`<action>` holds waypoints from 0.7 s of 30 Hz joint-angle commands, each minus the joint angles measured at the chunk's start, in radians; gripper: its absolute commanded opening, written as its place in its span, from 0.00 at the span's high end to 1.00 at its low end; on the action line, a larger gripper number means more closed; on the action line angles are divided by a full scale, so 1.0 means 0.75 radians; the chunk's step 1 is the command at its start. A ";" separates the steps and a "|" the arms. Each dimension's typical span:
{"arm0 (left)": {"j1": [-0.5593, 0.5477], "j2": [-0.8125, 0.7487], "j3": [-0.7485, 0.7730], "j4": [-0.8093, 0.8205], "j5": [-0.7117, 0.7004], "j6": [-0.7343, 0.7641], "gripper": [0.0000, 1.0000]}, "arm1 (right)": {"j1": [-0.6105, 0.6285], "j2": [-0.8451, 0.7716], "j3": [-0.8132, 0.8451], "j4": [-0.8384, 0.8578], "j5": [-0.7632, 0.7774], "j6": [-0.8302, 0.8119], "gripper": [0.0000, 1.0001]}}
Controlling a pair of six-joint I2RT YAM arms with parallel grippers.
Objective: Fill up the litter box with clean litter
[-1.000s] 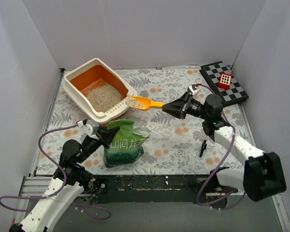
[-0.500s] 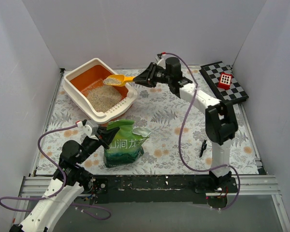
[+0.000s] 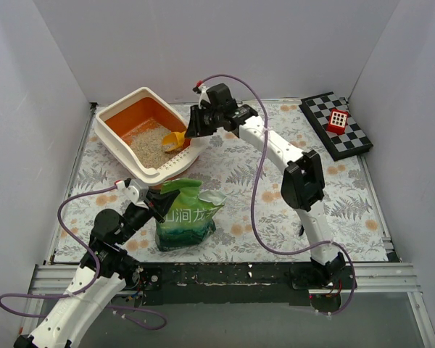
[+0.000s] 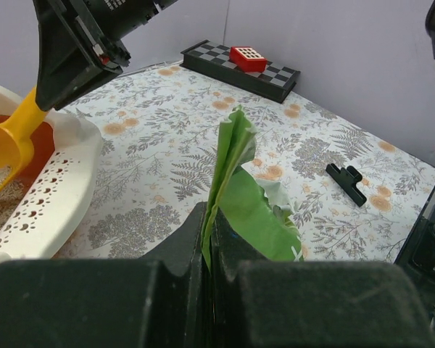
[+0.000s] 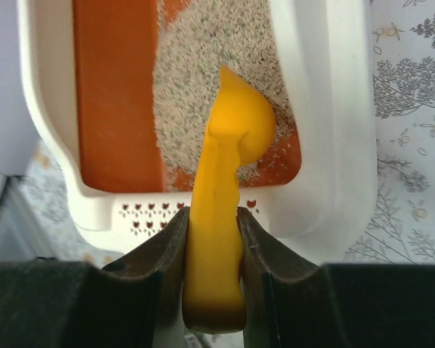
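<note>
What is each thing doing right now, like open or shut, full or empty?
litter box: partly filled, with bare orange bottom showing on one side.
clean litter: heaped inside the box.
yellow scoop: tipped bowl-down over the litter.
right gripper: shut on the scoop's handle.
green bag: standing upright.
left gripper: shut on the bag's top edge.

Litter box (image 3: 140, 94) smooth plastic; clean litter (image 3: 151, 147) matt, grainy; scoop (image 5: 235, 123) smooth plastic; bag (image 3: 185, 221) glossy.

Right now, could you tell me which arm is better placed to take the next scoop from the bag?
Right: the right pincer grips the yellow scoop over the litter box; the left pincer is shut on the green bag.
</note>
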 commanded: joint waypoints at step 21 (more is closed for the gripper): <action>0.007 0.013 0.039 0.012 -0.031 0.013 1.00 | 0.223 -1.036 -0.580 -0.039 0.604 -0.622 0.99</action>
